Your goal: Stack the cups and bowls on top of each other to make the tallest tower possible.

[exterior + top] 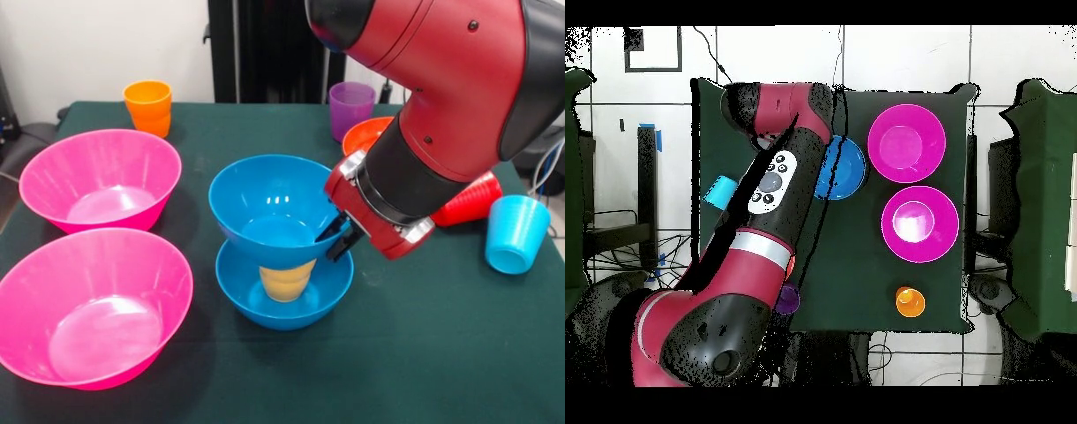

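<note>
The tower stands mid-table: a blue bowl (256,300) at the bottom, a yellow cup (287,281) upright in it, and a second blue bowl (265,199) on top of the cup. My gripper (340,238) is at the right rim of the upper blue bowl, its black fingers (333,230) astride the rim and shut on it. In the overhead view the arm hides the gripper, and only the upper blue bowl (845,168) of the tower shows.
Two pink bowls (100,181) (93,305) sit left of the tower. An orange cup (148,107) is at the far left and a purple cup (351,109) at the back. An orange-red bowl (364,134), a red cup (472,199) on its side and a light blue cup (515,232) are at the right.
</note>
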You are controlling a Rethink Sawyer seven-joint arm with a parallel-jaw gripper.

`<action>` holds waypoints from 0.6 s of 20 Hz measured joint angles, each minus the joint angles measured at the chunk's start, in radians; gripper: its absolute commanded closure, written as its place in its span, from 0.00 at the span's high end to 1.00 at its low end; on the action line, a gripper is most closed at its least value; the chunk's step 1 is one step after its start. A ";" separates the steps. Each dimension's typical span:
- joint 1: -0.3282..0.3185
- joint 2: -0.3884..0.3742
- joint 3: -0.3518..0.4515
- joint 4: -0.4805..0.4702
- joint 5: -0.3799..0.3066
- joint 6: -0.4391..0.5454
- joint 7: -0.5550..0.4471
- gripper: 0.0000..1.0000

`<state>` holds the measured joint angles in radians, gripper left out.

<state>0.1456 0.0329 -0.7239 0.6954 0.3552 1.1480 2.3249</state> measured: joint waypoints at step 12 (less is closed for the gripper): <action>0.000 -0.007 0.015 0.005 0.000 0.000 0.000 0.00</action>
<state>0.1456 0.0260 -0.7088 0.7002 0.3552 1.1480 2.3249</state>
